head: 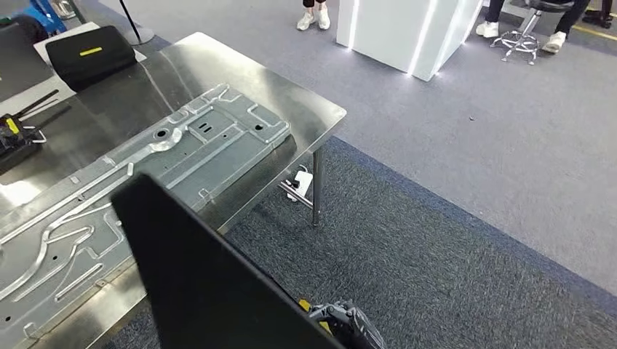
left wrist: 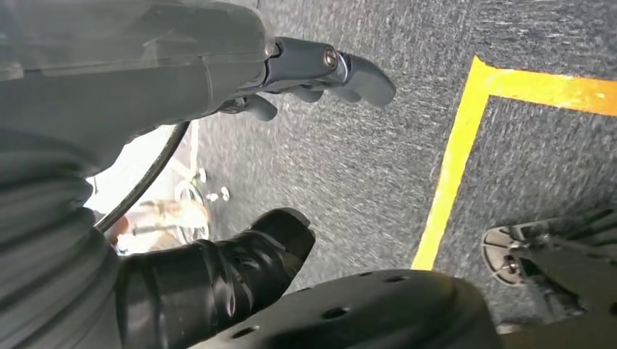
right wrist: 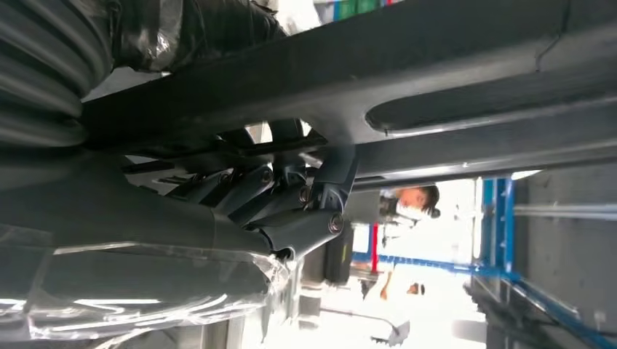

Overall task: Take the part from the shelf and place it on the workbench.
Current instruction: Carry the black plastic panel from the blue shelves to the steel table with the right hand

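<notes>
The part is a flat black panel point(head: 204, 276) that rises tilted in the foreground of the head view, in front of the near edge of the steel workbench point(head: 305, 102). My right hand point(head: 348, 325) holds it at its lower edge. In the right wrist view the dark fingers point(right wrist: 291, 203) wrap around the black part point(right wrist: 451, 65). My left hand point(left wrist: 291, 73) hangs over the carpet, fingers and thumb apart, holding nothing.
A large stamped metal sheet point(head: 145, 182) covers much of the workbench. A black case point(head: 91, 54) and tools point(head: 18, 134) lie at its far left. A white stand point(head: 400, 29), a stool point(head: 527, 33) and people's feet are behind. Yellow floor tape point(left wrist: 451, 160) runs below my left hand.
</notes>
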Robot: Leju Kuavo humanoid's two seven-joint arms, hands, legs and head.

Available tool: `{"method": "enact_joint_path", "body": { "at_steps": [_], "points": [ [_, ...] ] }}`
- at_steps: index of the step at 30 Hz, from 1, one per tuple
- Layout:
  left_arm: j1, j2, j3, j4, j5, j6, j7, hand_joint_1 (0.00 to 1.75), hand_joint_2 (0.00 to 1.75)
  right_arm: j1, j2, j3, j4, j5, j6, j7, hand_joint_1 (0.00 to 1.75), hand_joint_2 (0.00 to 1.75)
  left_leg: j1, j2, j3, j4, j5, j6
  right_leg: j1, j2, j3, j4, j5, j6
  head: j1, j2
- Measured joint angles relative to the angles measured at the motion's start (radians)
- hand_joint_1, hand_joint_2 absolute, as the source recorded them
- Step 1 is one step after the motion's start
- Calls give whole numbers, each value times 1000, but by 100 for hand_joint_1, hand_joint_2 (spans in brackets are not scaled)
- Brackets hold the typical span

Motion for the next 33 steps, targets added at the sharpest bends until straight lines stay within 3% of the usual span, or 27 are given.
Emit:
{"method": "enact_joint_path", "body": {
  "at_steps": [2,3,4,7,8,11,13,15,17,19,20,21,22,24,26,28,29,31,33],
  "points": [
    [-2,-1,7,0,3,0,0,0,175,-1,0,-1,8,-1,4,1,175,175,0,-24,0,1,1,5,-1,36,-73,132,-53,1,0,0],
    [-1,-2,10,0,3,0,0,0,175,-2,0,-2,13,-1,4,2,175,175,-1,-38,0,2,0,5,-2,40,-98,170,-56,2,0,0],
    [0,-2,13,0,3,0,0,0,175,-2,0,-2,17,-1,4,3,175,175,-1,-52,0,4,-1,4,-3,41,-107,171,-39,3,0,0],
    [1,-3,16,0,5,0,-1,0,175,-5,0,-3,25,-2,8,3,175,175,2,-90,1,19,-10,-3,-10,57,-49,12,75,5,1,0],
    [1,-4,16,0,6,0,-1,0,175,-7,0,-3,26,-2,10,3,175,175,3,-98,0,24,-13,-5,-12,74,-29,-34,93,5,1,0],
    [1,-5,18,0,10,0,-2,0,175,-12,0,-4,32,-3,17,3,175,175,4,-118,-12,33,-18,-20,-11,109,-13,-79,94,1,1,0],
    [3,-5,21,0,13,0,-2,0,175,-16,1,-4,34,-4,21,3,175,175,6,-130,-16,31,-18,-33,-7,96,-11,-84,98,-11,1,0],
    [5,-6,25,0,17,1,-2,0,175,-22,4,-4,37,-5,29,4,175,175,6,-97,-28,59,-36,-42,-9,74,-4,-93,101,-25,0,0],
    [3,-6,32,0,21,1,-2,0,175,-26,9,-5,41,-6,42,6,175,175,5,-42,-76,157,-91,-49,-8,46,0,-99,101,-35,-1,0],
    [2,-7,38,0,27,0,-2,0,175,-29,14,-5,47,-6,57,8,175,175,8,-21,-136,274,-140,-55,-4,15,0,-99,98,-38,-2,0],
    [3,-6,41,0,30,0,-2,0,175,-33,18,-5,51,-6,63,9,175,175,9,-17,-150,298,-141,-56,-3,1,1,-98,97,-39,-2,0],
    [4,-6,43,0,33,-1,-3,0,175,-37,22,-5,55,-6,69,10,175,175,10,-13,-144,285,-124,-56,-2,-12,3,-98,94,-38,-2,0],
    [6,-6,46,0,36,-1,-4,0,175,-42,28,-5,59,-6,74,10,175,175,9,-6,-119,237,-93,-55,-1,-25,5,-98,92,-37,-2,0],
    [8,-6,52,0,39,-1,-7,0,175,-51,40,-5,66,-5,81,11,175,175,4,33,-48,102,-34,-46,2,-45,12,-98,86,-32,-2,0],
    [8,-5,59,0,42,-2,-9,0,175,-59,50,-5,71,-1,85,13,175,175,-5,57,-15,32,-16,-34,5,-62,17,-98,81,-22,-2,0],
    [9,-4,64,0,44,-3,-10,0,175,-66,59,-5,74,6,88,17,175,175,-8,38,-14,24,-15,-23,5,-80,23,-101,77,-11,-2,0],
    [11,-3,65,0,45,-4,-11,0,175,-69,63,-5,76,8,88,20,175,175,-6,27,-10,19,-13,-18,3,-74,26,-98,73,-5,-2,0],
    [12,-2,66,0,44,-7,-11,0,175,-75,69,-5,77,11,85,21,175,175,0,8,2,6,-7,-7,0,-25,9,-50,42,4,-1,0],
    [10,-2,66,0,39,-11,-11,0,175,-74,70,-5,79,12,79,22,175,175,1,-11,4,3,-6,0,-3,27,-51,67,-14,5,-1,0]
  ]
}}
